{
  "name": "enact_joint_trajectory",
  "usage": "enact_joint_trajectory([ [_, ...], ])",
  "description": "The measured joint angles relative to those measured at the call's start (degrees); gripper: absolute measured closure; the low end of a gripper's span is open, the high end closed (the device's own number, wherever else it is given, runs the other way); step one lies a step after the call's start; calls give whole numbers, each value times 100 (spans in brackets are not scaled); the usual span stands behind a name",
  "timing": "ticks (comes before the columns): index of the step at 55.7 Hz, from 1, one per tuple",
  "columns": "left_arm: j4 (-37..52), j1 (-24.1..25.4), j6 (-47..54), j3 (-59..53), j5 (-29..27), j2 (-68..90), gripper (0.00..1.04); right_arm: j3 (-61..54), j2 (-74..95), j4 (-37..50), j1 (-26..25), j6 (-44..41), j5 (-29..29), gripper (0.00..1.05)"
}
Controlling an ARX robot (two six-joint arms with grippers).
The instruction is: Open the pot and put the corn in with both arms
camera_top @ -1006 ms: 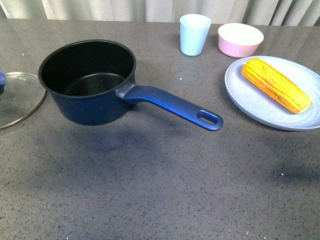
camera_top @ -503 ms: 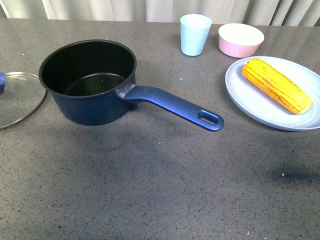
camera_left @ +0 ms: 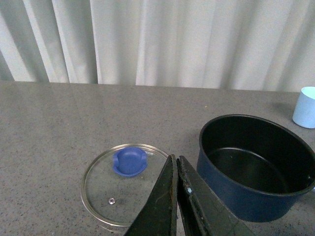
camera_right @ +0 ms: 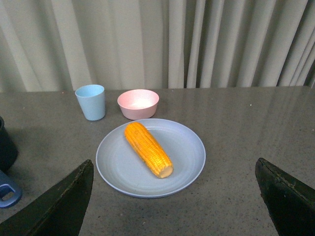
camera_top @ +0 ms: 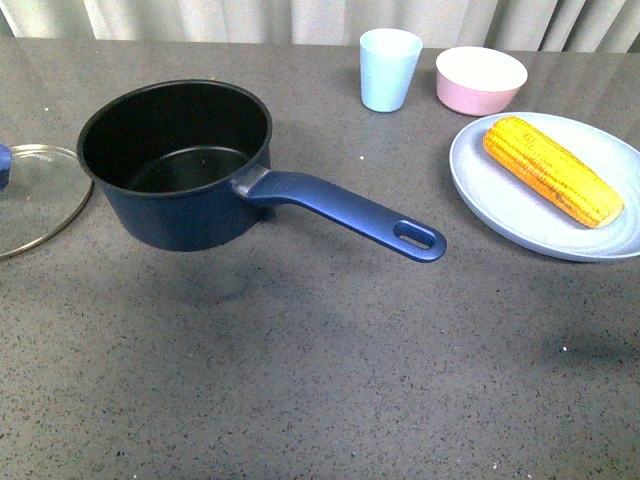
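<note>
The navy pot (camera_top: 180, 165) stands uncovered at the left of the table, its black inside empty and its long blue handle (camera_top: 345, 213) pointing right and toward me. Its glass lid (camera_top: 35, 195) with a blue knob lies flat beside it at the far left. The corn (camera_top: 552, 170) lies on a pale blue plate (camera_top: 500, 195) at the right. Neither arm shows in the front view. My left gripper (camera_left: 175, 160) is shut and empty, above the table between the lid (camera_left: 125, 182) and the pot (camera_left: 256, 169). My right gripper (camera_right: 174, 172) is wide open, held short of the corn (camera_right: 147, 149) on its plate (camera_right: 184, 150).
A light blue cup (camera_top: 388, 68) and a pink bowl (camera_top: 480, 78) stand at the back of the table, behind the plate. Pale curtains hang behind the table's far edge. The grey speckled tabletop (camera_top: 320, 380) stretches toward me.
</note>
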Motion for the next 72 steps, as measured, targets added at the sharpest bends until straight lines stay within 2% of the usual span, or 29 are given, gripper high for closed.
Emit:
enact_joint_trajectory([
  [10, -1460, -7, 2, 4, -7, -1397, 103, 0, 2, 0, 0, 0, 0, 9],
  [24, -2505, -7, 2, -7, -9, -2618, 103, 0, 0, 0, 0, 0, 0, 9],
  [45, -3753, -7, 2, -9, -9, -3952, 103, 0, 0, 0, 0, 0, 0, 9],
  [72, -4758, -7, 2, -9, -9, -4972, 103, 0, 0, 0, 0, 0, 0, 9],
])
